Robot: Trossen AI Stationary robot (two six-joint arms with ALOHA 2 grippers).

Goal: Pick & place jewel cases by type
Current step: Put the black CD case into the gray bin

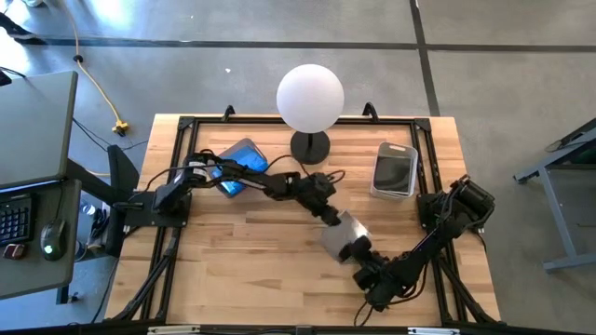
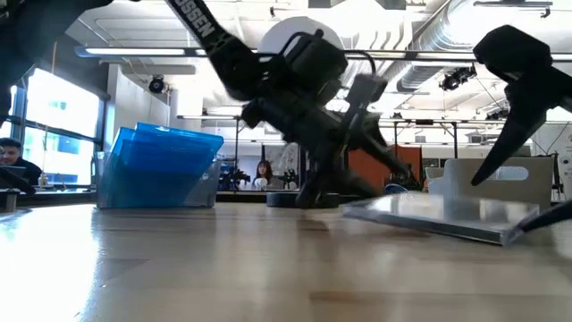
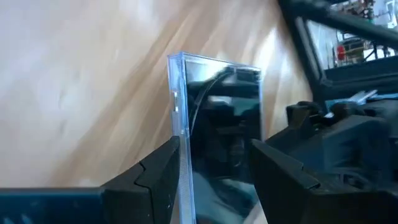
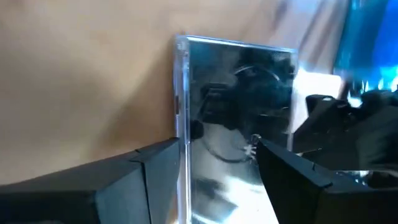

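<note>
A dark jewel case (image 1: pixel 341 230) is lying tilted near the middle of the counter (image 1: pixel 251 279), with both arms meeting at it. The left end effector (image 3: pixel 214 165) is straddling one edge, its fingers part open; the right end effector (image 4: pixel 217 165) is at the opposite edge, its fingers also part open. To do this handover well, one arm should probably be letting go only once the other's grip is firm, while keeping the case level. The blue jewel cases (image 2: pixel 159 166) are standing stacked at the counter's left rear. A grey bin (image 1: pixel 395 168) is sitting at right rear, and a globe lamp (image 1: pixel 310 100) is standing between them, close to the left arm's reach.
</note>
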